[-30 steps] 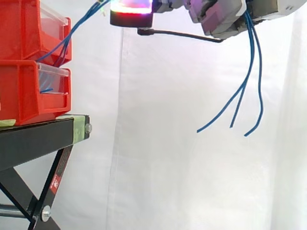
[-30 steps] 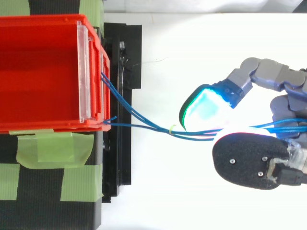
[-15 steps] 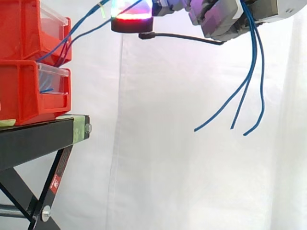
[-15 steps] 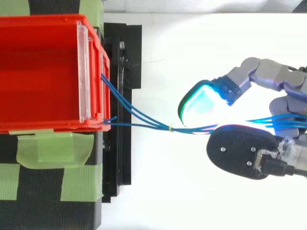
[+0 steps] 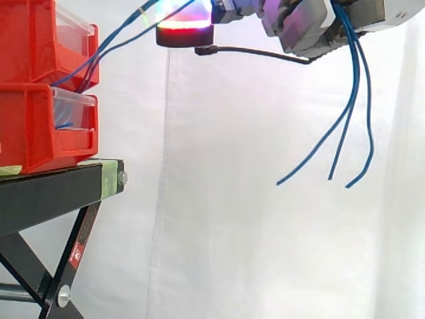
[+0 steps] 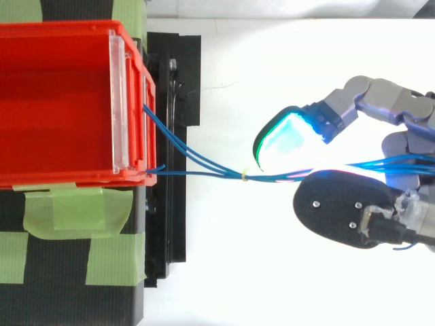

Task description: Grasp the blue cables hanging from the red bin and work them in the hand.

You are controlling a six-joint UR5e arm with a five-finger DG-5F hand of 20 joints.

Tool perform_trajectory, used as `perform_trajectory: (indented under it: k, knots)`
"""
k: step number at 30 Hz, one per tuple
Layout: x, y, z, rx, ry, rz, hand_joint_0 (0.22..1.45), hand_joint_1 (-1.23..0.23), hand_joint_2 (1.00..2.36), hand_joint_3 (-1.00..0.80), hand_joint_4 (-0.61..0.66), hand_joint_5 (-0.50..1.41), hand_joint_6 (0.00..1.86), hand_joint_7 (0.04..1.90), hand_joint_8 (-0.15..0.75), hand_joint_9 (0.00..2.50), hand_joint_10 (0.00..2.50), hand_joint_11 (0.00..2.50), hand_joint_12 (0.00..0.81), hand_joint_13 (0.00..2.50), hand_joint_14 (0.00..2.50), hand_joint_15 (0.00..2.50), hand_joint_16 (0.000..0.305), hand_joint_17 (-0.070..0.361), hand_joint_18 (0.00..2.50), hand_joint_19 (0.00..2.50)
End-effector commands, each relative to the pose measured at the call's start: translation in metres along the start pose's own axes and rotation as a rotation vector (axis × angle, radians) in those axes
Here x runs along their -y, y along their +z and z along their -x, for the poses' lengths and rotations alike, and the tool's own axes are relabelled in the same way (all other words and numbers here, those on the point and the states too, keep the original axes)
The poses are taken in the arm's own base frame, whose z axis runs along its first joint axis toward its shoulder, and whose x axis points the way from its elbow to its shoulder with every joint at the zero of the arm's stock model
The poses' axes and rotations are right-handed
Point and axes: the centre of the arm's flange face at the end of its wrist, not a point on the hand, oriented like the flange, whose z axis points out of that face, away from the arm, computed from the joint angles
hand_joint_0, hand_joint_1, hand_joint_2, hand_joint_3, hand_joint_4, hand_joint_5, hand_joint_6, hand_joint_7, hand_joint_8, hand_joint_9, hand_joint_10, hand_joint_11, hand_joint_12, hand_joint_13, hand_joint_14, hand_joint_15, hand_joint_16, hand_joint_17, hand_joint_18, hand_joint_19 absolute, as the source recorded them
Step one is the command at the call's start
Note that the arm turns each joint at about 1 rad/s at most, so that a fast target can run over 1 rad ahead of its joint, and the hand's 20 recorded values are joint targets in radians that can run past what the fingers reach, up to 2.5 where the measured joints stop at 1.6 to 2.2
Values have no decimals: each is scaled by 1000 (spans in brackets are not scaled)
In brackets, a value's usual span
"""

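Note:
Blue cables (image 6: 197, 166) run from the front of the upper red bin (image 6: 61, 102) out to my hand (image 6: 401, 146) on the right, bound by a small yellow tie. In the side view the cables (image 5: 106, 46) rise from the bin (image 5: 40, 40) to the hand (image 5: 312, 23) at the top. Their free ends (image 5: 345, 126) hang down from the palm in three strands. The hand's fingers are curled round the cables, with a cyan-green glowing pad (image 6: 285, 139) above the strands and a dark-backed pad (image 6: 343, 210) below them.
A second red bin (image 5: 43, 129) sits under the first on a black stand (image 5: 60, 189) with green tape (image 6: 75, 210) on it. A white curtain (image 5: 252, 219) hangs behind. Open space lies below the hand.
The hanging cable ends have swung a little to the right. The glowing pads have shifted slightly and the strands between bin and hand look drawn closer together.

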Motion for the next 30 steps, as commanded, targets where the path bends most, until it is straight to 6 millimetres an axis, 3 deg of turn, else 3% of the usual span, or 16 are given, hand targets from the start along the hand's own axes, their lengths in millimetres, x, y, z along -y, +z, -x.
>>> perform_trajectory:
  k: [1,9,17,21,30]
  knots:
    - [0,0,0,1,-1,0,941,-623,1021,-472,359,291,13,1176,476,732,2500,2500,469,1002,2500,1317,54,122,1585,1249]
    - [0,-1,0,0,-1,0,1000,-623,1028,-318,351,323,12,1207,471,748,2500,2500,463,1010,2500,1330,53,120,1596,1237]
    - [0,0,-1,0,2,1,921,-605,1014,-705,349,391,9,1296,477,799,2500,2500,452,1031,2500,1337,53,119,1648,1297]
    - [0,-1,-1,-2,2,1,928,-610,1015,-675,362,415,7,1322,476,809,2500,2500,460,1047,2500,1338,52,118,1651,1315]
    - [0,-1,-1,-2,1,1,981,-614,1026,-337,368,397,10,1280,469,820,2500,2500,455,1048,2500,1347,52,118,1656,1289]
